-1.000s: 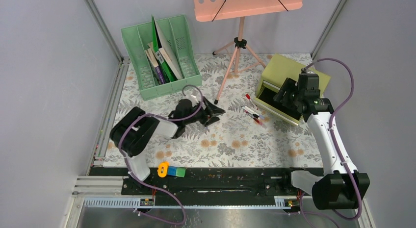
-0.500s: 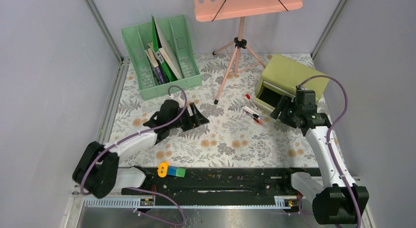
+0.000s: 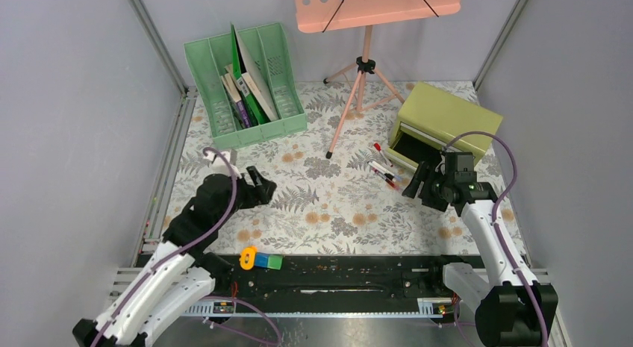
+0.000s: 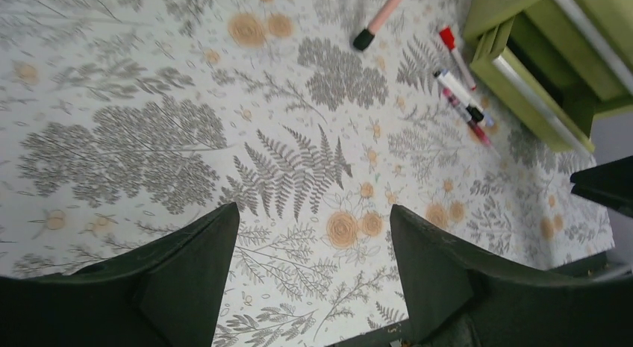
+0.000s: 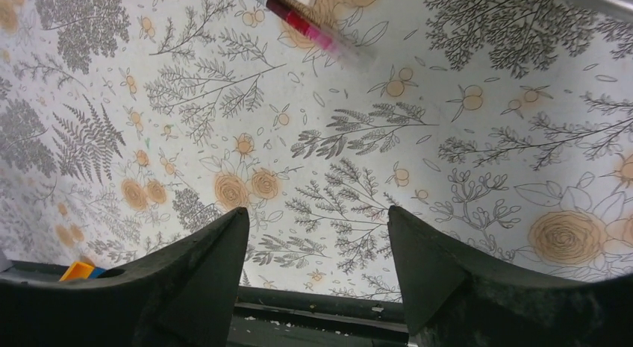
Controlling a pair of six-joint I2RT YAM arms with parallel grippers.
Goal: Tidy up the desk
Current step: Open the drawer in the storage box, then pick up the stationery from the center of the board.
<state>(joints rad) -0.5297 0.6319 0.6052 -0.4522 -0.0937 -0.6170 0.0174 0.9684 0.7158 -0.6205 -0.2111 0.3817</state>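
Grey panels wall in your workspace, and the surface (image 3: 351, 213) fills its floor: a pale cloth printed with grey ferns and orange flowers, framed by aluminium rails. Your left end effector (image 3: 255, 186) sits over the near-left part of the cloth with its fingers spread wide and nothing between them; in the left wrist view only printed ferns show in the gap. Your right end effector (image 3: 418, 184) is over the right side, just near and left of the olive drawer box (image 3: 440, 119). It too is spread and holds nothing. The box's drawer is pulled out toward the middle of the surface. A few markers (image 3: 384, 172) lie loose on the cloth just left of that drawer, one with a red cap, apart from both end effectors. At the far left you have a green file rack (image 3: 246, 86) with books leaning in its slots. A pink music stand (image 3: 366, 7) rises at the far centre, its tripod feet on the cloth. Small yellow, blue and green pieces (image 3: 257, 259) rest on the black rail at the near edge.
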